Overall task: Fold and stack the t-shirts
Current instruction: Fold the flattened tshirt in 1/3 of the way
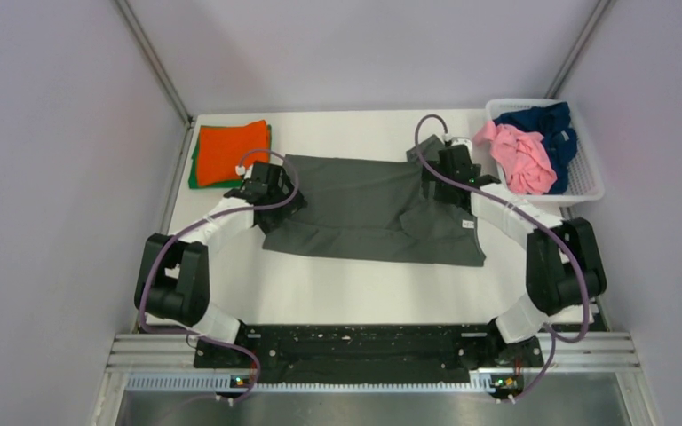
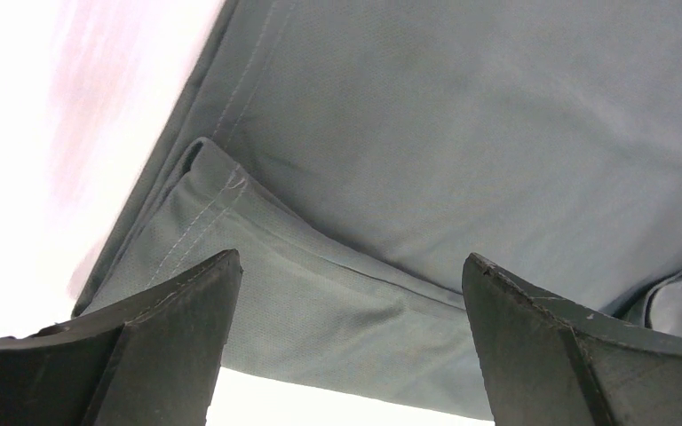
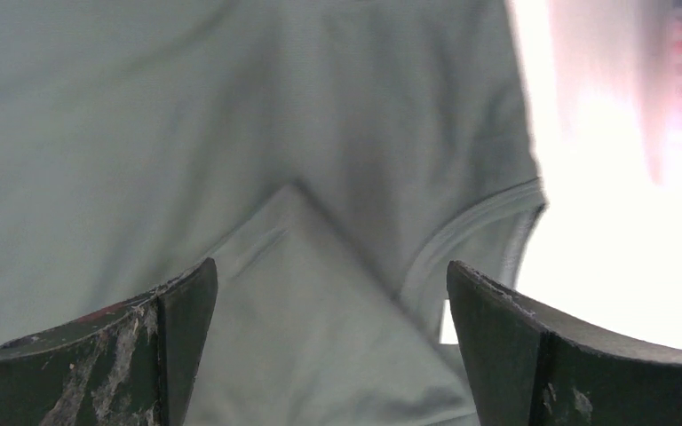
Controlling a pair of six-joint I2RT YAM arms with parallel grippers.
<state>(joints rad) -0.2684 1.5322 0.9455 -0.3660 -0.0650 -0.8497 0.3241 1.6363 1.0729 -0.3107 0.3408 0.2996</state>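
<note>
I see dark grey t-shirt (image 1: 373, 209) spread mid-table, partly folded | orange shirt (image 1: 229, 149) folded atop green shirt (image 1: 193, 180), far-left corner | pink shirt (image 1: 526, 158), navy shirt (image 1: 542, 120) crumpled, far-right corner

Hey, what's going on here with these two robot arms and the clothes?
Two arms are working on a dark grey t-shirt spread on the white table. The left gripper is over its left edge and the right gripper over its right side, both with jaws open above the cloth. An orange shirt lies folded on a green shirt at the far left corner. A pink shirt and a navy shirt lie crumpled in the white basket.
</note>
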